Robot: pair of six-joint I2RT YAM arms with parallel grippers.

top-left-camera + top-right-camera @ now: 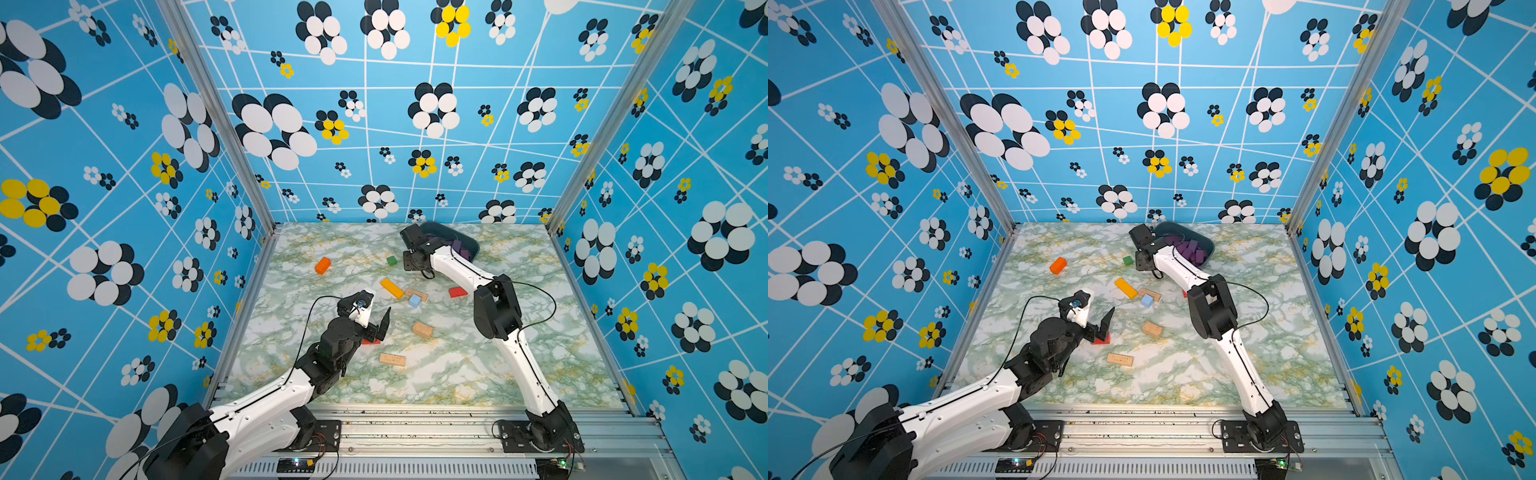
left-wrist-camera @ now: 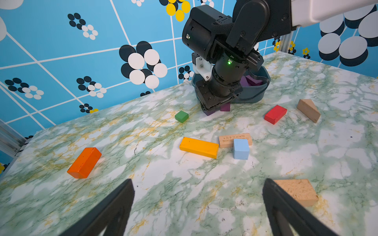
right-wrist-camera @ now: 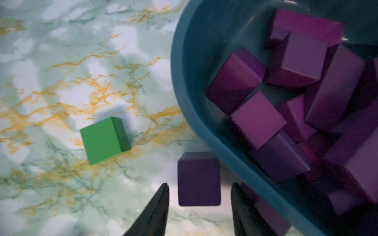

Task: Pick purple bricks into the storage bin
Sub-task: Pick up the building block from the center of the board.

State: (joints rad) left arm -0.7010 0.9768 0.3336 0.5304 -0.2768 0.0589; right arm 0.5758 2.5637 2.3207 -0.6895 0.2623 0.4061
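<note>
The dark slate-blue storage bin (image 1: 473, 246) (image 1: 1209, 245) stands at the back of the table and holds several purple bricks (image 1: 1190, 249) (image 3: 257, 118). A purple cube (image 3: 198, 178) lies on the table just outside the bin wall (image 3: 184, 71). My right gripper (image 3: 200, 183) hangs over this cube, open, with a gap between each finger and the cube. A second purple brick (image 2: 225, 106) lies on the table next to the cube, against the bin. My left gripper (image 2: 198, 183) (image 1: 376, 328) is wide open and empty over the front left of the table.
An orange block (image 1: 322, 265), green cube (image 3: 104, 140), yellow bar (image 1: 392, 288), light blue cube (image 1: 414, 301), red block (image 1: 457, 292) and tan blocks (image 1: 422, 329) (image 1: 392, 360) lie scattered mid-table. Another red block (image 1: 1101, 339) sits under the left gripper. Walls enclose three sides.
</note>
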